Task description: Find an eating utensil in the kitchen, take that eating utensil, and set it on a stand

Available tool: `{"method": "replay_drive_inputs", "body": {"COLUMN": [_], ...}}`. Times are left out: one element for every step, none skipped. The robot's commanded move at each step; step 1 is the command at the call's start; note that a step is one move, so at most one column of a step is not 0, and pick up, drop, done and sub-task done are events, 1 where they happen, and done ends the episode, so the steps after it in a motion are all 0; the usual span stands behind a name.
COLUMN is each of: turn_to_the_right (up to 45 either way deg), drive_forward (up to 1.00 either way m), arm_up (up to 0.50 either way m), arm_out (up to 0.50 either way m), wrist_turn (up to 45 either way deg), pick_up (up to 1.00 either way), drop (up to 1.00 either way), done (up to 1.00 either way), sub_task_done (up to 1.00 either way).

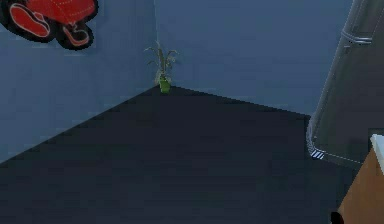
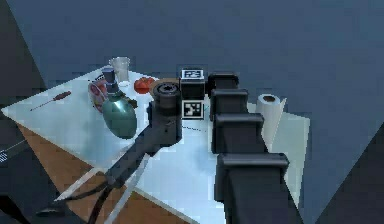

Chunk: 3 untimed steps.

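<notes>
A white surface (image 2: 60,125) with a brown side has the dark arm (image 2: 240,150) reaching out over it. The fingers (image 2: 118,200) point down by the surface's near edge, in front of its brown side. I cannot tell if the fingers are apart or together. I cannot tell if they hold anything.

A thin long thing (image 2: 48,99) with a reddish end lies flat near the surface's left corner, well apart from the fingers. It is too small to say if it is the eating utensil. Near the far edge stand a clear cup (image 2: 121,68), a reddish glass thing (image 2: 98,92) and a round red thing (image 2: 142,86), all close together. A fat green-grey vase (image 2: 119,116) stands just in front of them. A white paper roll (image 2: 267,104) stands upright near the surface's right corner, on the other side of the arm.

Looking ahead, the floor (image 1: 170,160) is dark and the walls (image 1: 240,50) are blue. A small green pot (image 1: 165,86) with a thin plant sits on the floor in the room's corner. A red picture (image 1: 55,18) hangs on the left wall. A tall grey rounded thing (image 1: 350,80) stands at the forward view's right edge.
</notes>
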Motion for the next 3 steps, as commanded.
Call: {"method": "replay_drive_inputs", "body": {"turn_to_the_right": [0.0,-45.0,-9.0], "drive_forward": [0.0,0.0,0.0], "arm_up": [0.0,0.0,0.0], "arm_out": [-0.16,0.0,0.0], "wrist_turn": [0.0,0.0,0.0], "pick_up": [0.0,0.0,0.0], "drop": [0.0,0.0,0.0], "done": [0.0,0.0,0.0], "sub_task_done": [0.0,0.0,0.0]}}
